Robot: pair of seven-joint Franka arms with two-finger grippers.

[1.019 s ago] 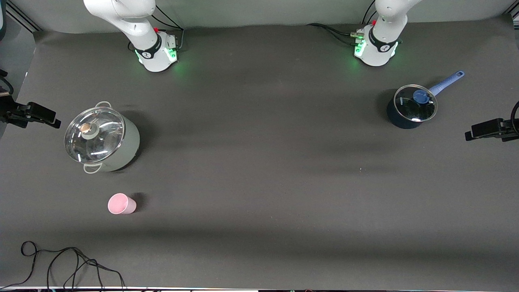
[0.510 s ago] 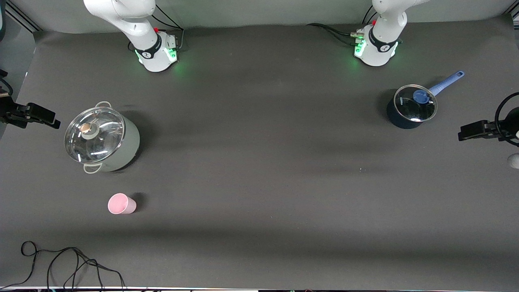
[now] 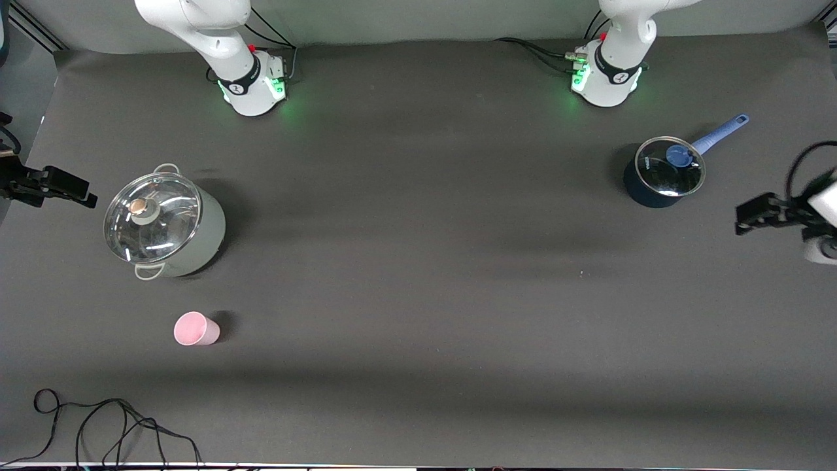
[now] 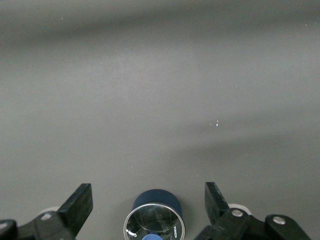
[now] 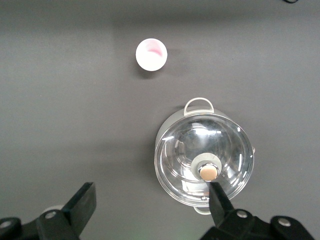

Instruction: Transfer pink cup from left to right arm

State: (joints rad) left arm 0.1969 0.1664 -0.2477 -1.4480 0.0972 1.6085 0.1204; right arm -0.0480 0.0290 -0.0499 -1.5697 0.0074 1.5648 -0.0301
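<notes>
A dark grey table [image 3: 418, 275] filled the scene from above. At the right arm's end, the right gripper [image 3: 65, 188] hung at the edge of the table, its two fingers spread wide and holding nothing. Beside it stood a pale green pot [image 3: 165, 224] under a glass lid [image 3: 152, 217]. Nearer the front camera than that pot, the pink cup [image 3: 195, 329] stood upright and alone on the table, mouth up. Toward the left arm's end sat a small dark blue saucepan [image 3: 664, 171] with a glass lid and blue handle. The left gripper [image 3: 762, 214] hung above the table near it, fingers wide apart and empty.
</notes>
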